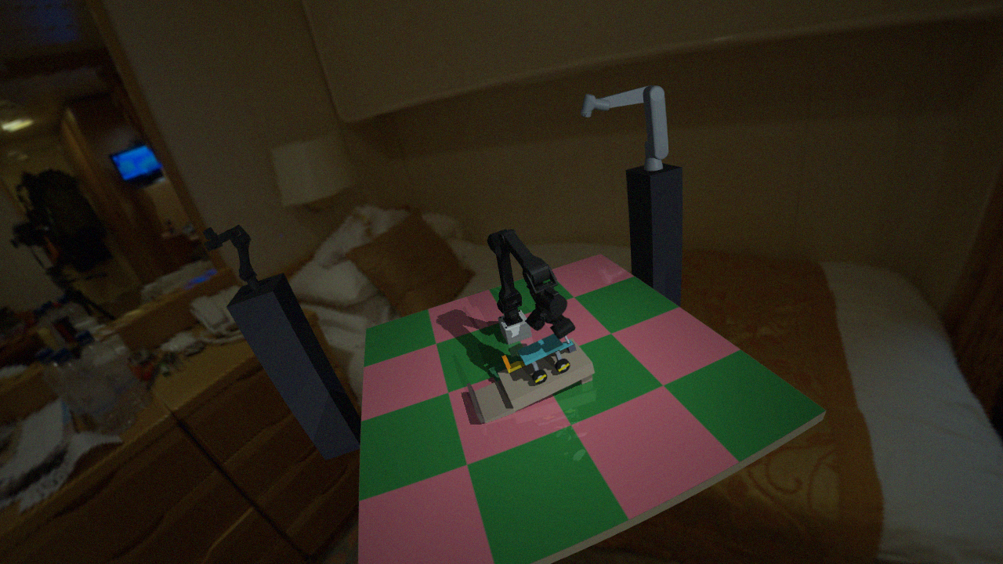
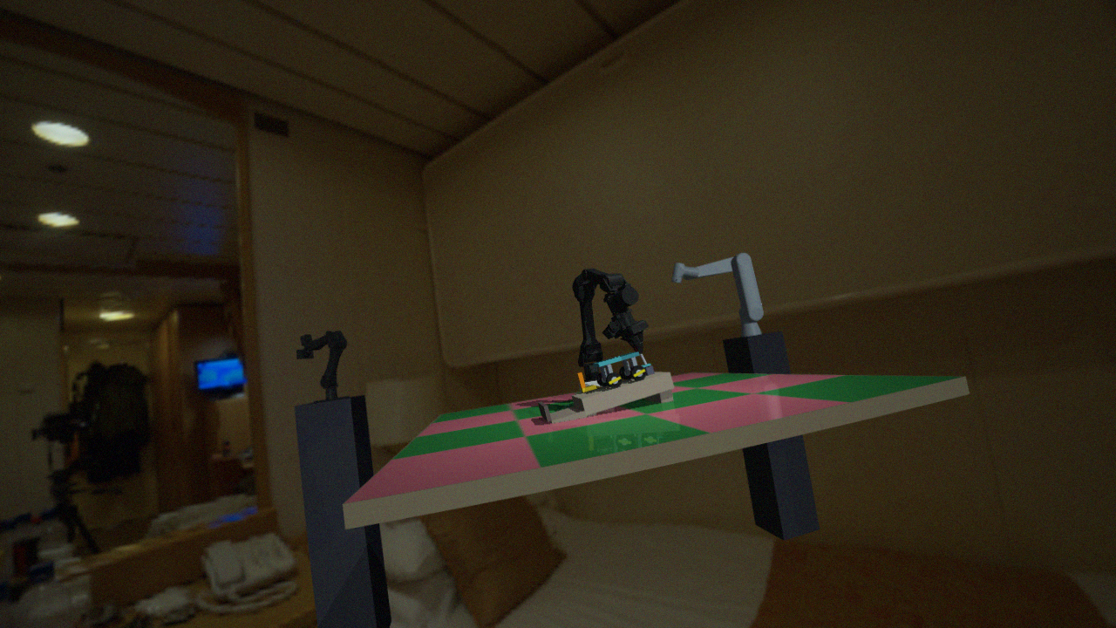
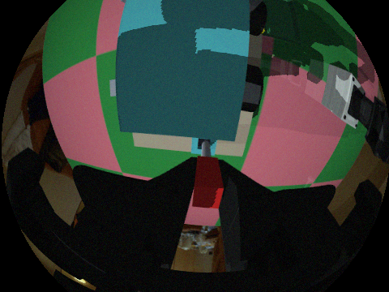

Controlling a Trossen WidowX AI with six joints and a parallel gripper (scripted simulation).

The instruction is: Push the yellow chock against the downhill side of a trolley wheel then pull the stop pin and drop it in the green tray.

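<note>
My gripper [image 3: 207, 165] [image 1: 565, 335] [image 2: 640, 349] is shut on the red-headed stop pin [image 3: 207, 182], above the trolley's uphill end. The pin's grey shaft shows below the fingers, its lower end at the small blue bracket; I cannot tell whether it is clear of it. The blue trolley [image 1: 538, 349] [image 2: 616, 359] [image 3: 178, 97] stands on the ramp [image 1: 494, 403] [image 2: 624, 398] [image 3: 154, 141]. The chock's orange handle [image 1: 507, 363] [image 2: 581, 380] stands at the downhill end; its yellow body looks close to the far downhill wheel, contact hidden. The green tray is hard to make out in shadow.
The arm's pale base mount [image 1: 514, 329] [image 3: 338, 91] stands behind the trolley. The chequered table top [image 1: 547, 476] [image 2: 468, 468] surrounds the ramp. Two other arms stand on dark pedestals [image 1: 291, 364] [image 1: 653, 231] beyond the table.
</note>
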